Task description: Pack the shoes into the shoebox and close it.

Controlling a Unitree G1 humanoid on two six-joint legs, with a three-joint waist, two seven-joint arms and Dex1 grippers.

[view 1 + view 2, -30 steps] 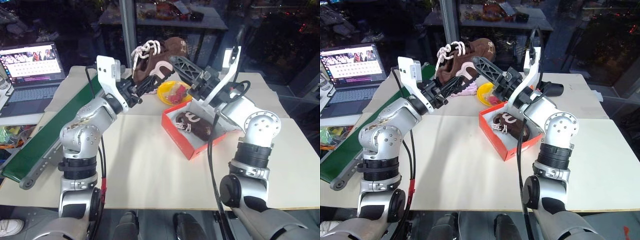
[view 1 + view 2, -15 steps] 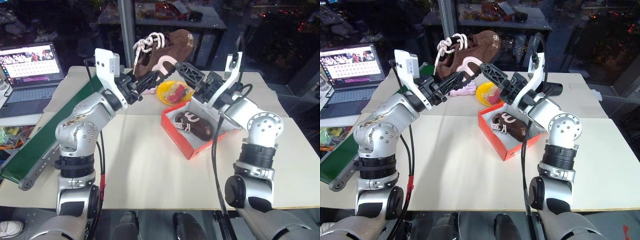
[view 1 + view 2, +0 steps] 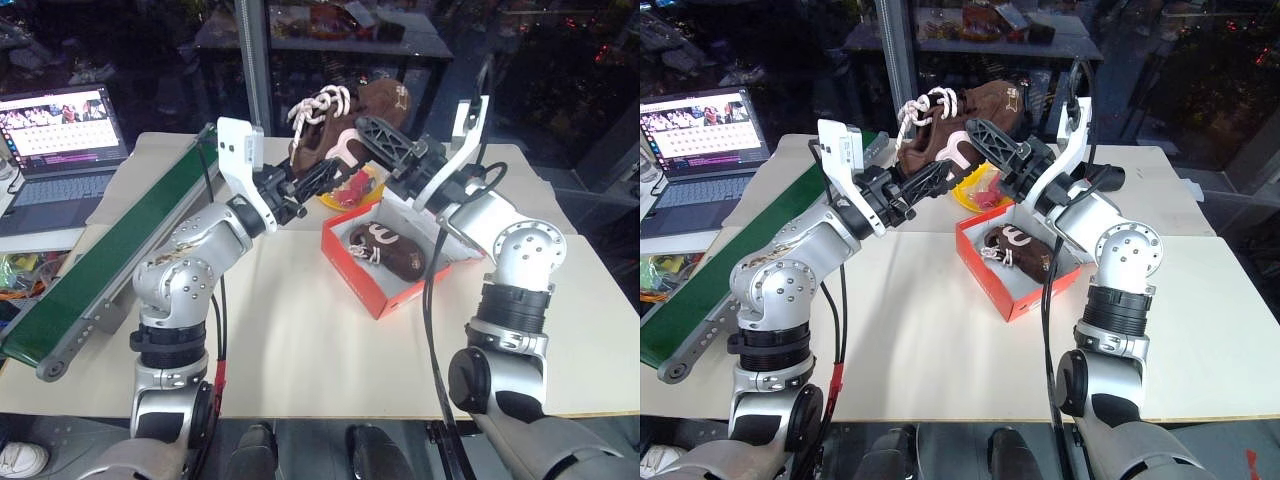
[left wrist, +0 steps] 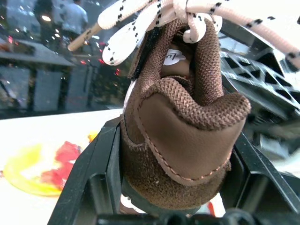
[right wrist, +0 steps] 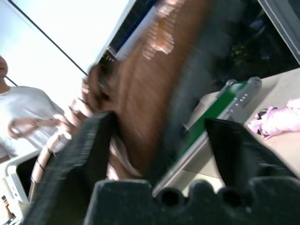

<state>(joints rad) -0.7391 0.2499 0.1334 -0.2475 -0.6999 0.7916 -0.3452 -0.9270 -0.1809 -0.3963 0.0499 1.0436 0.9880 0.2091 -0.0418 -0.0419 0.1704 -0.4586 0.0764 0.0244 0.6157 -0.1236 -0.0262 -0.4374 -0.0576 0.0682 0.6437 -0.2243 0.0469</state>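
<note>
One dark brown shoe (image 3: pixel 345 115) with white laces hangs in the air over the table's far side. My left gripper (image 3: pixel 322 172) is shut on its heel (image 4: pixel 183 136), one finger on each side. My right gripper (image 3: pixel 375 132) reaches in from the right, and its jaws stand around the shoe's front end. The right wrist view shows a gap between one finger (image 5: pixel 234 150) and the shoe, so it is open. The other shoe (image 3: pixel 388 250) lies inside the red-orange shoebox (image 3: pixel 350 272), which sits open on the table below my right arm.
A yellow plate (image 3: pixel 975 190) with red pieces sits behind the box, partly hidden by the arms. A green conveyor (image 3: pixel 100 270) runs along the table's left side, and a laptop (image 3: pixel 60 130) stands at the far left. A pink plush toy (image 5: pixel 281 117) lies on the table. A person (image 5: pixel 18 117) stands nearby.
My left gripper has carried the shoe to the right, toward the right gripper. The right gripper's jaws have narrowed around the shoe's front.
</note>
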